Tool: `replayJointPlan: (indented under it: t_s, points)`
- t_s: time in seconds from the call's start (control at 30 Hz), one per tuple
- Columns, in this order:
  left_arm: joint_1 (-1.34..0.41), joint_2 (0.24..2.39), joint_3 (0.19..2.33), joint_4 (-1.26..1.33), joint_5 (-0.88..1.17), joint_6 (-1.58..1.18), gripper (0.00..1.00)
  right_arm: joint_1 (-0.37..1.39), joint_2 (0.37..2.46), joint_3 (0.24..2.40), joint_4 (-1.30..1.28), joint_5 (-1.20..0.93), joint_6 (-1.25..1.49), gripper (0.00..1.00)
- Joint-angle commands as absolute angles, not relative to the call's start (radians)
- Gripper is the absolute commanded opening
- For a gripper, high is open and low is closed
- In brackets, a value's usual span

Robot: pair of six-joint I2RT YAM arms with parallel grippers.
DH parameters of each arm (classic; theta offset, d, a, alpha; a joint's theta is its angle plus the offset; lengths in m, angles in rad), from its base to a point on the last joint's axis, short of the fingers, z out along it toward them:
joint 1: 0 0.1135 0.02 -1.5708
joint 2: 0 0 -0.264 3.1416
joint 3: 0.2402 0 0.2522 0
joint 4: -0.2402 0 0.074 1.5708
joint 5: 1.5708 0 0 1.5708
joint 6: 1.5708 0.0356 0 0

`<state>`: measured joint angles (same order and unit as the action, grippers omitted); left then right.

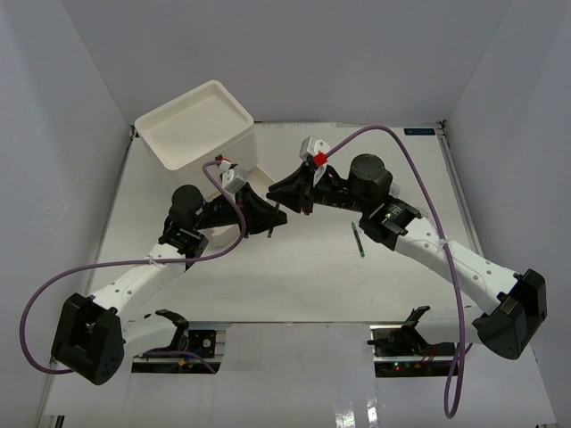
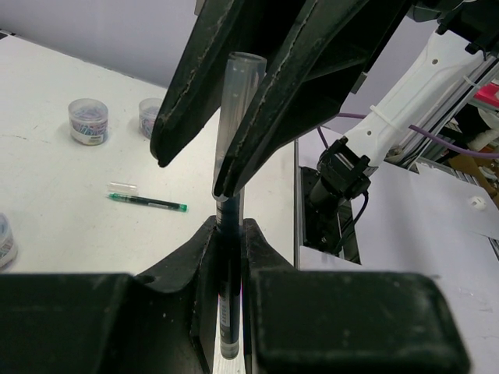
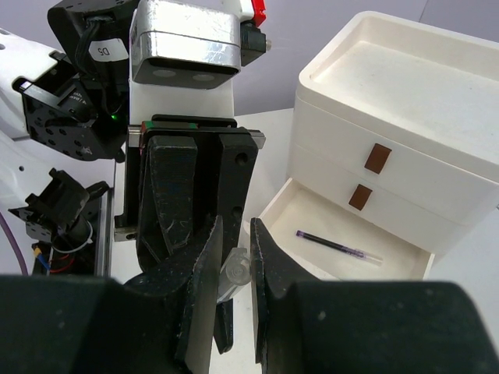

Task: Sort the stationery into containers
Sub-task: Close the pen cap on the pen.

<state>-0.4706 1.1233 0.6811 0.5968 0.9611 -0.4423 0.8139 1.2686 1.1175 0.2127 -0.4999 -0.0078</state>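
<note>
My left gripper [image 2: 228,227] is shut on a dark pen [image 2: 229,265] with a long clear cap [image 2: 238,101], held above the table. My right gripper [image 3: 235,227] faces it head-on, its jaws closed around that clear cap [image 3: 236,266]. In the top view the two grippers, left [image 1: 266,217] and right [image 1: 285,198], meet in front of the white drawer unit [image 1: 201,125]. The unit's bottom drawer [image 3: 405,261] is pulled open with a purple pen [image 3: 335,244] in it. A green pen [image 2: 148,203] lies on the table, also in the top view [image 1: 359,241].
Three small clear jars show in the left wrist view: two far left [image 2: 87,121] [image 2: 150,117], one at the left edge [image 2: 4,241]. A loose clear cap [image 2: 123,187] lies by the green pen. The upper two drawers [image 3: 378,158] are shut. White walls enclose the table.
</note>
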Motion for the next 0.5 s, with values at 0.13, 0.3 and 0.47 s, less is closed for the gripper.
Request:
replayJointPlan:
  t_s: [0.13,0.3,0.47]
  points:
    - [-0.462,1.038,0.822,0.802,0.861,-0.439,0.04,0.845,1.367,1.063,-0.201,-0.538,-0.077,0.08]
    - [-0.462,1.037,0.857,0.77,0.842,-0.41,0.03,0.845,1.361,1.048,-0.227,-0.537,-0.091,0.08]
    - [-0.462,1.045,0.888,0.753,0.839,-0.4,0.01,0.845,1.358,1.045,-0.274,-0.548,-0.117,0.08]
